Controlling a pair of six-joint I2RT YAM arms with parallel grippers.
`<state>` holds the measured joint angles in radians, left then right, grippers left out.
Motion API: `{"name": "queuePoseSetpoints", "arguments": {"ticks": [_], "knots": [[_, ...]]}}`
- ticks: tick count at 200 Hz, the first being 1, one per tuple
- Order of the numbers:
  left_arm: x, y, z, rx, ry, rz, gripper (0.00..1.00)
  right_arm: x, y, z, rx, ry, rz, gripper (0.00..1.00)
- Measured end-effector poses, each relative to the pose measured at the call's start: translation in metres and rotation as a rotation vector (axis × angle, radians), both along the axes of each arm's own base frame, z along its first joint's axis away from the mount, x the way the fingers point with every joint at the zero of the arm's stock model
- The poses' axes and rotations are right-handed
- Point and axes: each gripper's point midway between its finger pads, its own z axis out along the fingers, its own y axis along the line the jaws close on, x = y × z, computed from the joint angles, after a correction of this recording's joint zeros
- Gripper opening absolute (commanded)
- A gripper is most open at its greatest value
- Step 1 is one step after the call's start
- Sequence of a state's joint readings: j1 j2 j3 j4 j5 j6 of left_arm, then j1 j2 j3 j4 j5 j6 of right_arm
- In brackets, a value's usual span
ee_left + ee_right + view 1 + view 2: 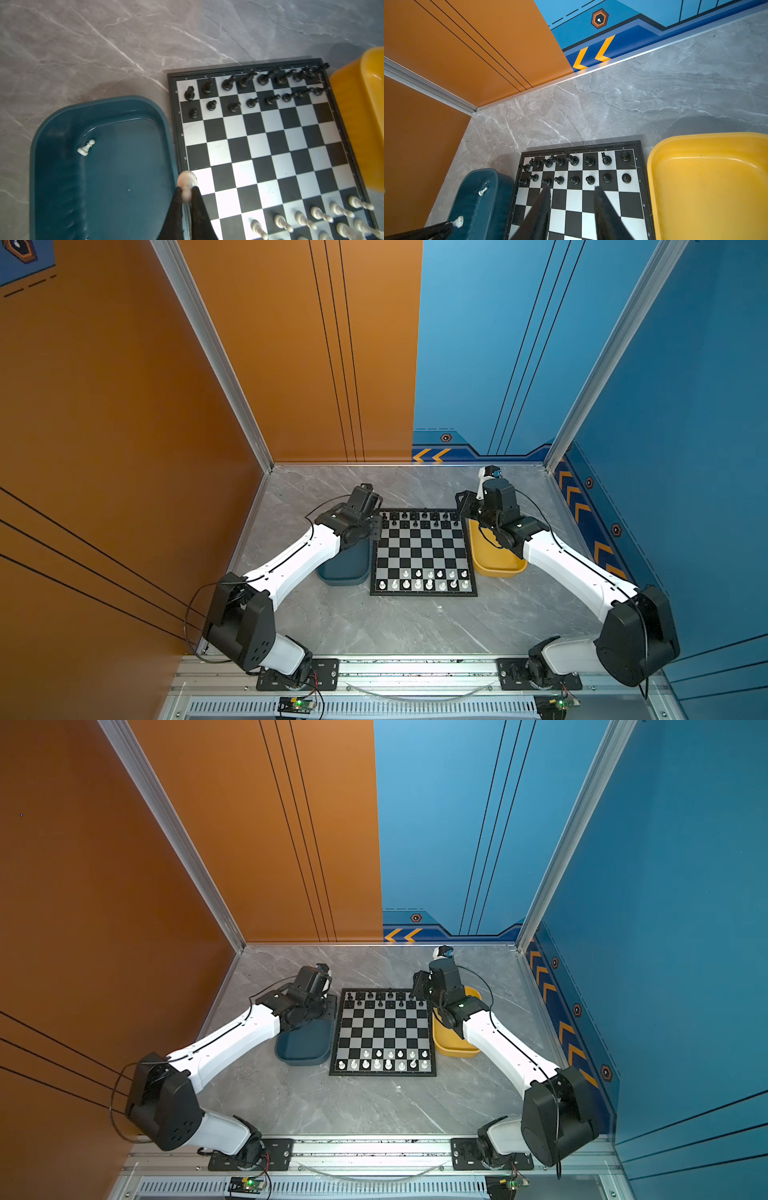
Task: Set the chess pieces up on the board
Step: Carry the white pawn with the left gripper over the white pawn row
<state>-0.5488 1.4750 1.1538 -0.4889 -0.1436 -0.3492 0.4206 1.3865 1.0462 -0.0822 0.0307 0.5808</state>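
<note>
Left wrist view: the left gripper [187, 189] is pinched tight on a white pawn [186, 180], whose rounded end pokes out past the fingertips. The pawn hangs over the line where the teal tray [99, 105] lies just beside the board [259, 149]. A second white pawn [86, 148] lies tipped on its side inside that tray, close to its wall.

In both top views the board sits mid-table, with the teal tray at its 9 o'clock side and the yellow tray [496, 566] at its 3 o'clock side. The black pieces [424, 519] stand in two rows along the 12 o'clock edge. The white pieces [429, 580] stand in two rows along the 6 o'clock edge.

The right gripper [572, 188] hovers over the board near its 1 o'clock corner. Its jaws stand moderately apart with nothing between them, just short of the black pawn row.
</note>
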Motion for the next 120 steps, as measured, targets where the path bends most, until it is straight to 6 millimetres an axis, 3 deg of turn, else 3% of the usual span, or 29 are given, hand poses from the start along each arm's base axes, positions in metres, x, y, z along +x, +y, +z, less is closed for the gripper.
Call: {"name": "queuePoseSetpoints", "arguments": {"ticks": [57, 91, 120], "knots": [[-0.043, -0.054, -0.024, 0.066, 0.076, -0.198, 0.00, -0.005, -0.002, 0.013, 0.010, -0.024, 0.000, 0.37], [-0.059, -0.064, -0.049, 0.121, 0.149, -0.246, 0.00, -0.006, -0.002, 0.012, 0.007, -0.021, 0.001, 0.37], [-0.066, -0.064, -0.059, 0.145, 0.182, -0.259, 0.00, -0.006, -0.003, 0.014, 0.007, -0.026, 0.001, 0.37]]}}
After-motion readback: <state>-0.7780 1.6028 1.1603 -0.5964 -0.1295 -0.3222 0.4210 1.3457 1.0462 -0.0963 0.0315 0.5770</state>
